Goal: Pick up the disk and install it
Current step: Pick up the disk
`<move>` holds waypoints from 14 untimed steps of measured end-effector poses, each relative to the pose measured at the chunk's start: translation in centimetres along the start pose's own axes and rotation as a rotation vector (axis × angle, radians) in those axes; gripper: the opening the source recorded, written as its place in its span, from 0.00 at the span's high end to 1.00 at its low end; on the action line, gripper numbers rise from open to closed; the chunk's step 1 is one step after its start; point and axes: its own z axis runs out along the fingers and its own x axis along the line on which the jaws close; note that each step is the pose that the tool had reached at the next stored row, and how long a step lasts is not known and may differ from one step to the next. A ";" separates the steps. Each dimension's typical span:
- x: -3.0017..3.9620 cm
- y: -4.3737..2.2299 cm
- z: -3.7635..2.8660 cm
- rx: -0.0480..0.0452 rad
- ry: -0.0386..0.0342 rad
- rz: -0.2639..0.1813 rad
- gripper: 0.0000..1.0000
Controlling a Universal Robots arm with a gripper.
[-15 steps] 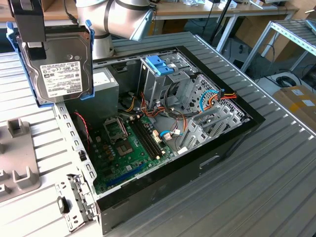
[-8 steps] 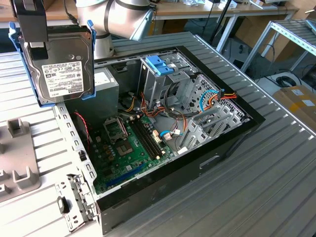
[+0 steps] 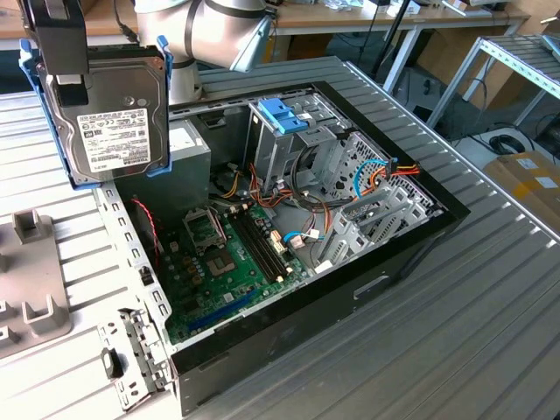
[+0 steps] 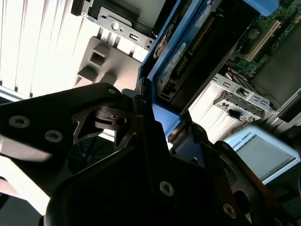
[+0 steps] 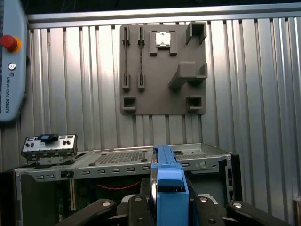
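The disk (image 3: 109, 122), a dark grey hard drive with a white label and a light blue bracket, hangs upright in the air at the exterior view's upper left. It is above the left rim of the open computer case (image 3: 411, 254). My gripper (image 3: 68, 83) is shut on its upper edge from above. In the second wrist view the disk (image 4: 188, 61) juts out from between my black fingers (image 4: 141, 117). In the first wrist view its blue bracket edge (image 5: 167, 179) rises between the fingers (image 5: 136, 209).
Inside the case are a green motherboard (image 3: 227, 254), a metal drive cage with a bare blue caddy handle (image 3: 284, 114), a grey power supply (image 3: 188, 144) and loose cables. A grey fixture plate (image 5: 162, 70) and a teach pendant (image 5: 9, 61) lie on the ribbed table.
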 end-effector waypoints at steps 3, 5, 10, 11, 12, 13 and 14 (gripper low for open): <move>0.01 -0.07 0.00 -0.0001 0.0001 0.000 0.63; 0.02 -0.12 0.01 0.0000 0.0000 0.000 0.63; 0.03 -0.26 0.01 0.0000 0.0000 0.000 0.63; 0.02 -0.30 0.01 -0.0001 0.0001 0.000 0.63; 0.02 -0.33 0.02 -0.0001 0.0001 0.000 0.63; 0.03 -0.36 0.02 0.0000 0.0001 0.000 0.63; 0.03 -0.39 0.02 -0.0001 0.0001 0.000 0.63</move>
